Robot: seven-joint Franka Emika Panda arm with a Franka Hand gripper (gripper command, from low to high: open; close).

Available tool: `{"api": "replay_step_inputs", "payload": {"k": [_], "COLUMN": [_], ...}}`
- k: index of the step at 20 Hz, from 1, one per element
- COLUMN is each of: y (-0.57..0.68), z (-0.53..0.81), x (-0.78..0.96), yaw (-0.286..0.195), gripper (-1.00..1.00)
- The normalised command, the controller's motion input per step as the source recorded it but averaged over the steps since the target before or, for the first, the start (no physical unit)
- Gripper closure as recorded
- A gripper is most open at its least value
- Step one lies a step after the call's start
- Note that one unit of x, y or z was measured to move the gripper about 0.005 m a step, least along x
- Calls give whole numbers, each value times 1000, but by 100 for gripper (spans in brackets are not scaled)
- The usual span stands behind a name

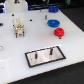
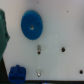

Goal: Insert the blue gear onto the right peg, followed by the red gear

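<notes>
The blue gear (image 1: 52, 22) lies flat on the white table at the exterior view's upper right. It lies at the wrist view's upper left with its hub showing. The red gear (image 1: 59, 32) sits just in front of it. The grey black-bordered plate (image 1: 45, 61) lies nearer the front, and the right peg (image 1: 50, 50) stands upright and bare on it. My gripper (image 1: 19, 33) hangs over the table near the blue gear. Its two fingers are apart with nothing between them.
The plate's left peg (image 1: 38, 54) stands beside the right one. Dark equipment lines the table's back edge. The wrist view shows small holes (image 2: 63, 49) in the table, a green shape (image 2: 4, 35) at one edge and a blue lump (image 2: 16, 73).
</notes>
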Motion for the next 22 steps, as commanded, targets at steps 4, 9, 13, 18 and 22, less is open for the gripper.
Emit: {"api": "replay_step_inputs", "payload": {"k": [4, 9, 13, 18, 22], "y": [444, 379, 123, 7, 74], "z": [-471, -532, -674, -619, -548], "x": [-483, -431, -316, -358, -324], "yaw": [0, 0, 0, 0, 0], "gripper": [-100, -100, -100, -100, -100]}}
